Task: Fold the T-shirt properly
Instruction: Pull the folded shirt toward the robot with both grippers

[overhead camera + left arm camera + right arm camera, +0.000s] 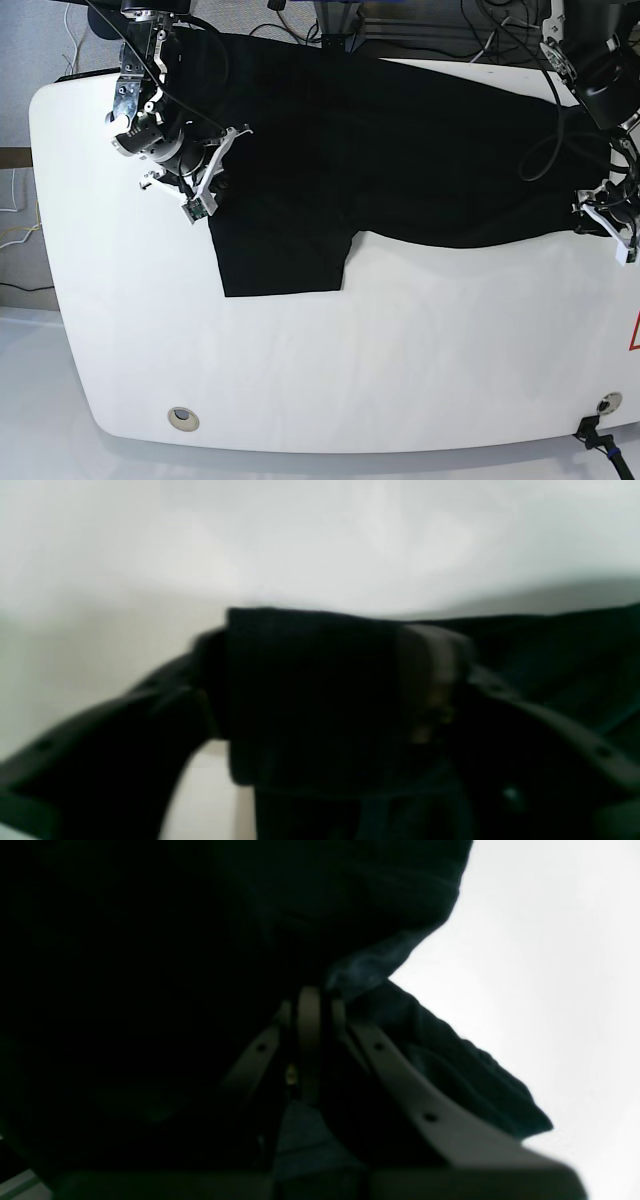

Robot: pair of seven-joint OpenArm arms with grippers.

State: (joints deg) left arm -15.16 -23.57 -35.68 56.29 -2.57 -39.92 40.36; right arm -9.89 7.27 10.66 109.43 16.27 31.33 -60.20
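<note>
The black T-shirt [400, 150] lies spread flat across the far half of the white table, one sleeve pointing toward the front at the left. No print shows. My right gripper [208, 192] sits at the shirt's left edge. In the right wrist view its fingertips meet, and this gripper [310, 996] is shut on a bunched edge of the dark T-shirt [380, 965]. My left gripper [600, 215] is at the shirt's right end. In the blurred left wrist view a thick fold of the T-shirt [310, 695] fills the space between the widely spaced fingers of this gripper [330, 680].
The white table [400, 380] has rounded corners and round holes near the front left [183, 418] and front right [605, 403]. Cables [500, 30] and arm mounts crowd the back edge. A red mark [634, 335] sits at the right edge.
</note>
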